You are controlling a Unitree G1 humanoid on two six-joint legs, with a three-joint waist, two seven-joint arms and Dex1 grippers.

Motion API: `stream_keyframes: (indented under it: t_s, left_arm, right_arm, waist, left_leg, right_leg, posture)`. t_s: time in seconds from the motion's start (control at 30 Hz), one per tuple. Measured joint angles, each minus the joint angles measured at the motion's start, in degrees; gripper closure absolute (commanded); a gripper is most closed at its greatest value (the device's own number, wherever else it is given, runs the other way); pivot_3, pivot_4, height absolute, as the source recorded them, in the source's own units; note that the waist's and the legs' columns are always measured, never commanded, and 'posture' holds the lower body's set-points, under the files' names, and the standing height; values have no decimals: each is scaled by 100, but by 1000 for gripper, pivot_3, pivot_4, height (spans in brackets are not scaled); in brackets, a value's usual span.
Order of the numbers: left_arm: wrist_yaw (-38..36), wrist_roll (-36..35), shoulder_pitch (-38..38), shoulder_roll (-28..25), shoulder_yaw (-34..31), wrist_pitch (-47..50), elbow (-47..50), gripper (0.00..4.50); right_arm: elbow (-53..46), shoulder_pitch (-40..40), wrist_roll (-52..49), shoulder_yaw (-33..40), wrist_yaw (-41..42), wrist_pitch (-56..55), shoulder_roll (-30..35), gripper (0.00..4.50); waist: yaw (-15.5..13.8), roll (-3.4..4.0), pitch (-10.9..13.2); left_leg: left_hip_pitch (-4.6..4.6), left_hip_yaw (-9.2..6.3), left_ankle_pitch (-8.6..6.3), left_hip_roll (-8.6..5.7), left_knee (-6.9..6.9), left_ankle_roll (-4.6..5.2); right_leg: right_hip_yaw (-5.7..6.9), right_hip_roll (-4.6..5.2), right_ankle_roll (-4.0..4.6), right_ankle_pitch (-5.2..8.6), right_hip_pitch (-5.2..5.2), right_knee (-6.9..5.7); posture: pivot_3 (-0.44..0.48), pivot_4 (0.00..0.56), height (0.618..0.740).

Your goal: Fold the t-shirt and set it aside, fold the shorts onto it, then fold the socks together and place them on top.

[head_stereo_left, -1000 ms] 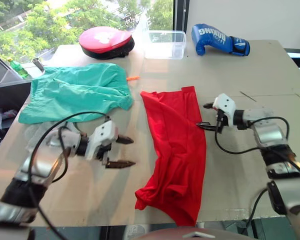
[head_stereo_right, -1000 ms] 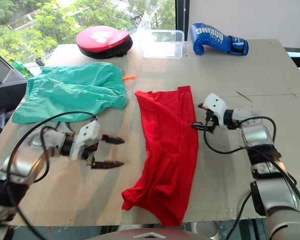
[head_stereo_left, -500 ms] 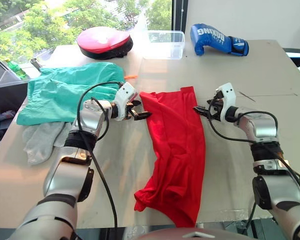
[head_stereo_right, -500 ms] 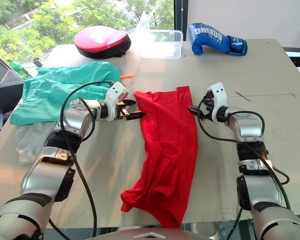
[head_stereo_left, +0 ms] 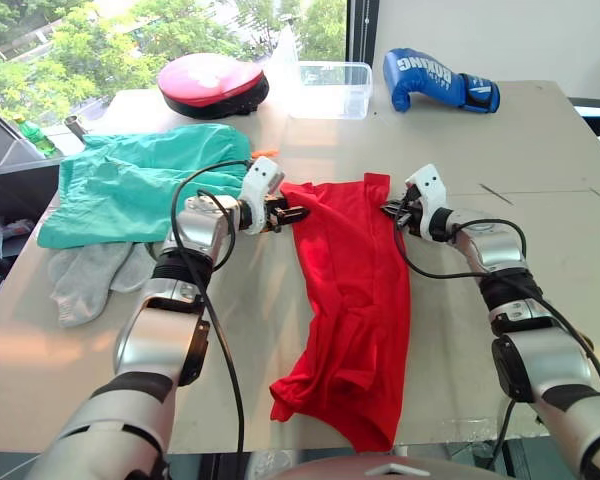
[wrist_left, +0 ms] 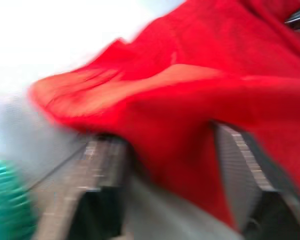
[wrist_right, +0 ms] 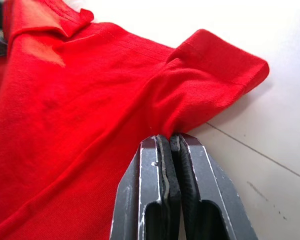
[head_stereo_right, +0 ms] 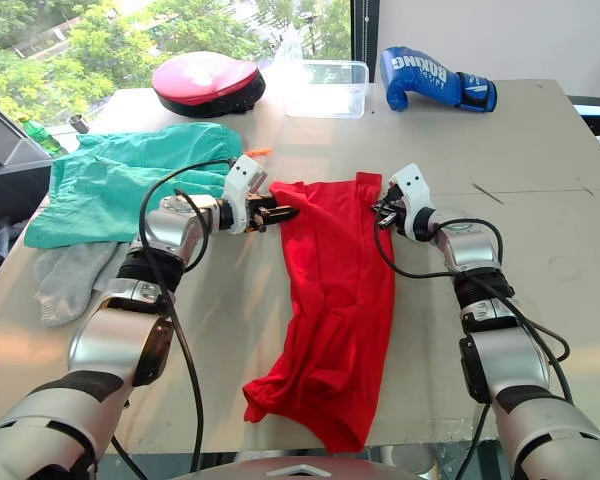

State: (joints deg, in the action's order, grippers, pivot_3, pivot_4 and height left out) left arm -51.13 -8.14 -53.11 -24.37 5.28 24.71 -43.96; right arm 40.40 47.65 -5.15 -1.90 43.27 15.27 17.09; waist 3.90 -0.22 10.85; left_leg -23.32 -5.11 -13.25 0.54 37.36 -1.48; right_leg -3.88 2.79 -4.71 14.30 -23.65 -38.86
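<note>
on tan table (head_stereo_left: pixel 540 150), right gripper (wrist_right: pixel 171 145) pinches t-shirt (head_stereo_left: pixel 350 280) (left gripper (head_stereo_left: pixel 292 213) open around its edge)

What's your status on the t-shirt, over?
Right gripper shut on the t-shirt at its far right corner. Left gripper open, fingers straddling the far left corner. Shorts and socks lie apart, nothing in the way.

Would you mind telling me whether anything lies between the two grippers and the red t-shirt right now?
Nothing visible does. The right gripper is shut on the t-shirt at its far right edge, and the left gripper straddles the far left corner, fingers open.
</note>
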Motion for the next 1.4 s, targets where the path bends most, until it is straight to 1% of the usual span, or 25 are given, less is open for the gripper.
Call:
stream_keyframes:
  t_s: [0.07, 0.1, 0.2, 0.33, 0.43, 0.57, 0.6, 0.67, 0.73, 0.83, 1.0, 1.13, 1.17, 1.2, 1.27, 1.3, 1.37, 1.4]
  left_arm:
    - [-5, 0, 0, 146, -15, -1, -2, 4110]
    - [-5, 1, -1, 192, -17, -4, -6, 4436]
    - [41, 16, -56, 394, -23, -129, -116, 4436]
    - [407, 163, -356, 774, -20, -586, -643, 4436]
    - [731, 365, -640, 999, -4, -1101, -1110, 4436]
    - [1415, 573, -1169, 1295, -40, -1754, -1985, 4436]
    - [1607, 642, -1330, 1344, -48, -1909, -2223, 4436]
    - [1774, 705, -1480, 1367, -69, -2054, -2432, 4436]
    - [2064, 843, -1674, 1359, -79, -2243, -2772, 4436]
    - [2375, 1030, -1805, 1345, -76, -2398, -3026, 4436]
    - [2767, 1375, -1887, 1298, -31, -2517, -3247, 4436]
    - [2934, 1620, -1891, 1294, -11, -2648, -3347, 4436]
    - [2948, 1673, -1891, 1294, -9, -2686, -3347, 4500]
    - [2951, 1722, -1891, 1294, -8, -2706, -3350, 4500]
    - [2905, 1769, -1891, 1294, -28, -2734, -3363, 3725]
    - [2877, 1782, -1891, 1295, -32, -2754, -3366, 3440]
    - [2873, 1810, -1891, 1297, -56, -2802, -3366, 2371]
    - [2873, 1811, -1891, 1300, -75, -2819, -3366, 2049]
  right_arm:
    - [14, 0, 16, 11, -14, -60, 119, 4500]
    - [15, 1, 22, 16, -25, -67, 177, 4500]
    - [18, 1, 46, 29, -61, -109, 380, 4500]
    - [102, 61, 69, 65, -206, -236, 557, 4500]
    - [443, 259, 130, 89, -409, -425, 624, 4500]
    - [1298, 777, 316, 113, -762, -946, 628, 4500]
    - [1639, 955, 385, 114, -873, -1130, 620, 4500]
    - [1979, 1136, 462, 114, -992, -1313, 607, 4500]
    - [2575, 1443, 559, 124, -1210, -1578, 523, 4500]
    - [3042, 1727, 644, 147, -1431, -1784, 361, 4500]
    - [3388, 2028, 774, 186, -1778, -1997, 277, 4500]
    - [3492, 2066, 893, 186, -1898, -2091, 264, 4500]
    - [3501, 2066, 923, 185, -1894, -2091, 265, 3839]
    - [3501, 2066, 933, 186, -1887, -2091, 268, 3472]
    - [3501, 2065, 936, 205, -1834, -2086, 298, 2501]
    - [3501, 2064, 935, 225, -1801, -2085, 309, 2051]
    - [3500, 2060, 942, 234, -1745, -2086, 333, 947]
    - [3500, 2055, 945, 234, -1734, -2087, 341, 611]
  waist:
    - [1, 0, 0]
    - [6, 0, 0]
    - [0, 0, 0]
    - [8, -2, 1]
    - [11, -3, 2]
    - [11, -5, 3]
    - [12, -5, 3]
    - [16, -5, 3]
    - [27, -5, 3]
    - [37, -4, 3]
    - [26, -4, 3]
    - [16, -4, 3]
    - [17, -4, 3]
    - [21, -4, 3]
    - [24, -4, 3]
    - [26, -4, 3]
    - [26, -4, 3]
    - [28, -4, 3]
  left_leg:
    - [-2, 0, 0, -1, 0, 0]
    - [-2, 0, 0, -1, 0, 0]
    - [-3, 0, 0, 0, 0, 0]
    - [-4, 0, 0, -1, 1, 0]
    - [-4, 1, 0, -1, 0, 0]
    - [-6, 1, 0, -3, -1, 0]
    - [-9, 1, 0, -3, -2, 0]
    - [-12, 1, 0, -3, -3, -1]
    - [-18, 1, 1, -4, -4, -2]
    - [-36, 1, 16, -4, -4, -27]
    - [-43, 1, 16, -9, -5, -28]
    - [-44, 1, 16, -11, -5, -28]
    - [-44, 1, 16, -11, -5, -28]
    - [-44, 1, 16, -11, -5, -28]
    - [-44, 1, 16, -11, -6, -28]
    - [-43, 1, 16, -11, -6, -28]
    - [-43, 1, 16, -11, -6, -28]
    - [-43, 1, 16, -11, -6, -28]
  right_leg:
    - [0, 1, 0, 0, -1, 2]
    - [0, 1, 0, 0, -1, 2]
    - [1, 1, 0, 0, -1, 2]
    - [1, 2, 0, 0, -2, 3]
    - [1, 2, 0, 0, -3, 4]
    - [1, 3, 0, 0, -4, 6]
    - [1, 3, 0, 0, -8, 7]
    - [1, 4, 0, 0, -12, 8]
    - [1, 4, 0, 0, -20, 8]
    - [0, 4, -1, 0, -40, 4]
    - [1, 9, -1, 0, -46, 5]
    - [1, 11, -1, 0, -46, 6]
    - [1, 11, -1, 0, -46, 6]
    - [1, 10, -1, 0, -46, 5]
    - [1, 10, -1, 0, -47, 5]
    - [1, 10, -2, 0, -47, 5]
    - [1, 10, -2, 0, -47, 5]
    - [1, 10, -2, 0, -47, 5]
  posture:
    - [0, 150, 731]
    - [0, 150, 731]
    - [0, 150, 731]
    - [0, 150, 731]
    - [0, 150, 731]
    - [0, 150, 731]
    - [0, 150, 731]
    - [0, 150, 731]
    - [0, 150, 731]
    - [0, 150, 731]
    - [0, 150, 731]
    - [0, 150, 731]
    - [0, 150, 731]
    - [0, 150, 731]
    - [0, 150, 731]
    - [0, 150, 731]
    - [0, 150, 731]
    - [0, 150, 731]
